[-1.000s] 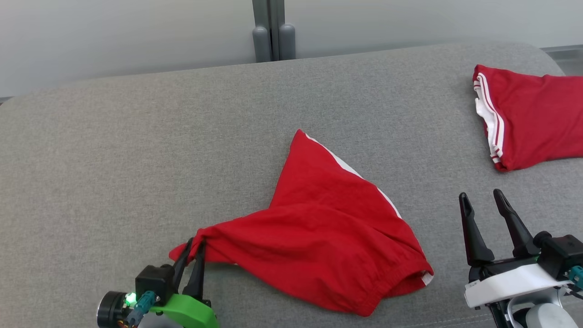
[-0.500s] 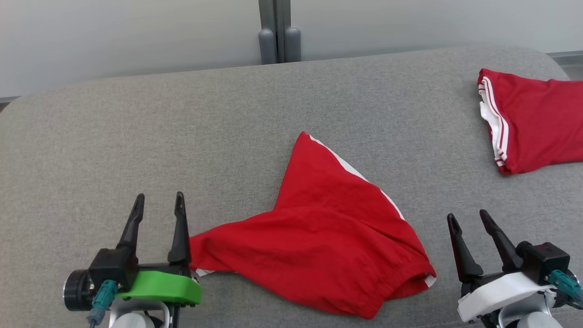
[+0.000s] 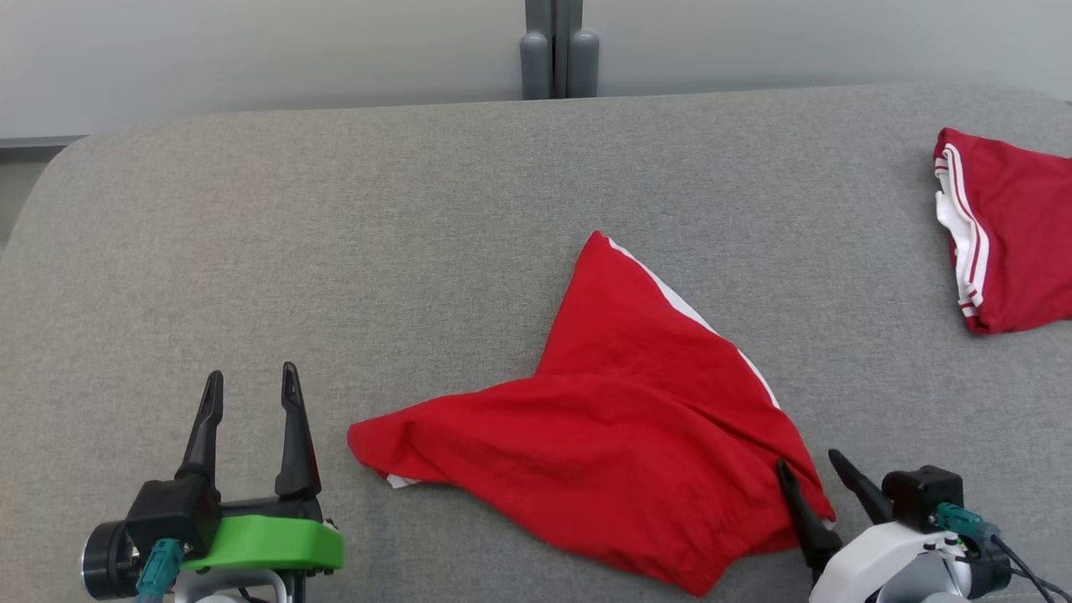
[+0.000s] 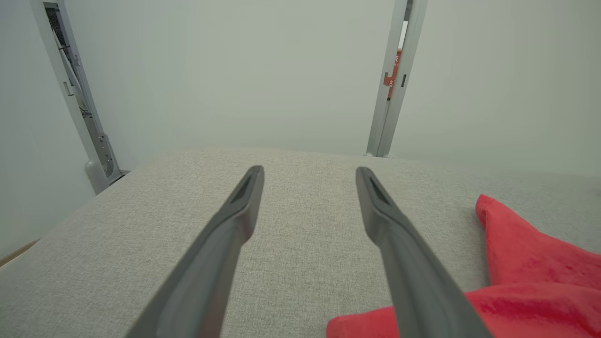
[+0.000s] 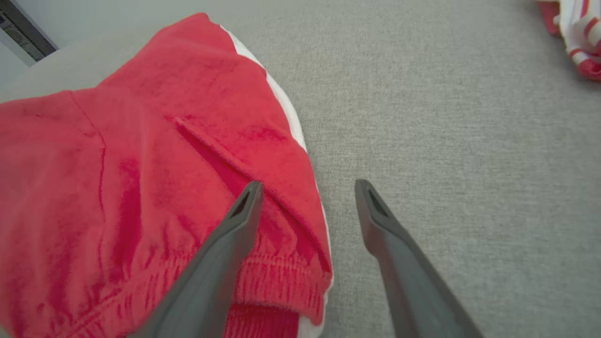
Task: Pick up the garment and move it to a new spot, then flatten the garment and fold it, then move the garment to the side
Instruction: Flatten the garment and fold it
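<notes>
Now the right gripper (image 3: 806, 462), fingers spread, straddles the garment (image 3: 620, 419) at its edge. The left gripper (image 3: 251, 374), also spread, sits just beside it.

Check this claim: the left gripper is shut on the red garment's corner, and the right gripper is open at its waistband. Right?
Wrong on the left gripper: the head view shows it open, apart from the red garment. The right gripper is open at its waistband.
</notes>
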